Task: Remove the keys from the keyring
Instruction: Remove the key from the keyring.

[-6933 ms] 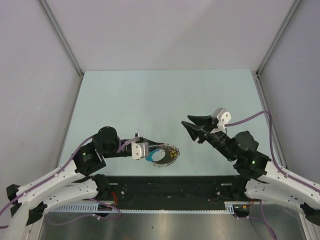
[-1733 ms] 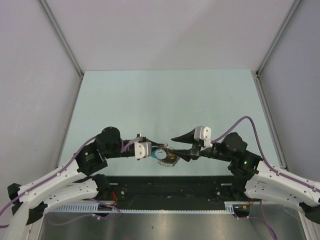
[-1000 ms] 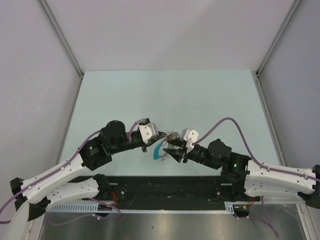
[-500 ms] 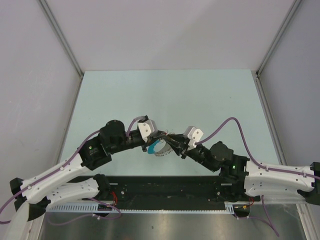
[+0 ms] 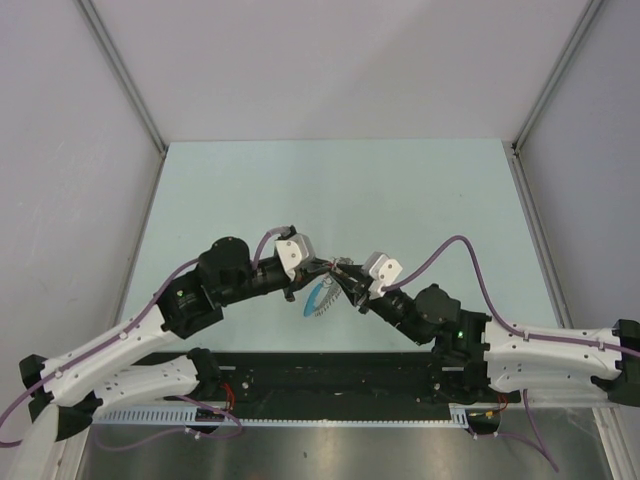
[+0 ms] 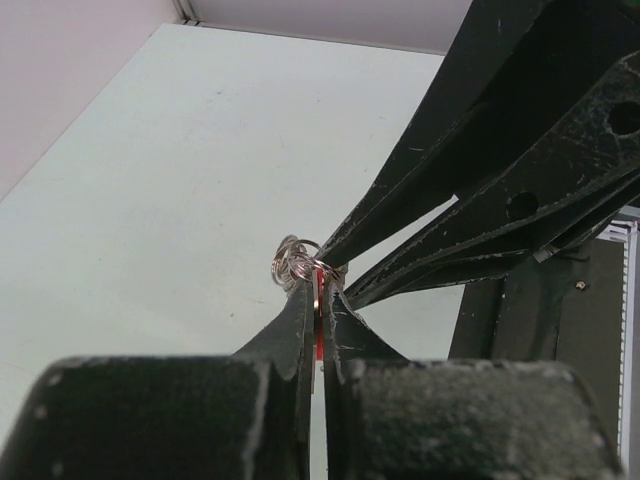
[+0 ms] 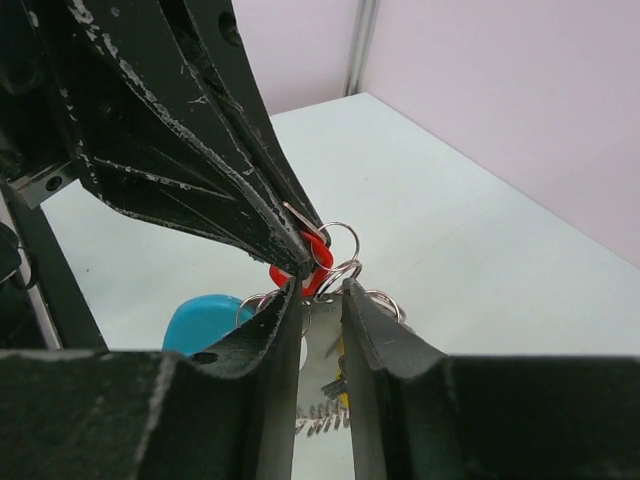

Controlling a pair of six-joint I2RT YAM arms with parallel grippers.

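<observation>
My left gripper (image 5: 322, 264) (image 6: 318, 290) is shut on the red head of a small key (image 6: 319, 335) (image 7: 318, 262), holding the bunch off the table. The keyring's silvery rings (image 6: 295, 262) (image 7: 342, 240) cluster just past its tips. The ring's blue part (image 5: 318, 296) (image 7: 205, 320) hangs below. My right gripper (image 5: 343, 272) (image 7: 323, 286) meets the left one tip to tip. Its jaws stand narrow, with a flat silvery toothed piece hanging beyond them, seen through the gap. In the left wrist view the right fingers (image 6: 480, 200) come in from the upper right.
The pale green table (image 5: 330, 190) lies under both arms, with grey walls on three sides. A black strip (image 5: 330, 365) runs along the near edge, between the arm bases.
The right gripper has slid in to the bunch and narrowed its jaws. The left gripper and the bunch have shifted slightly away from the near edge.
</observation>
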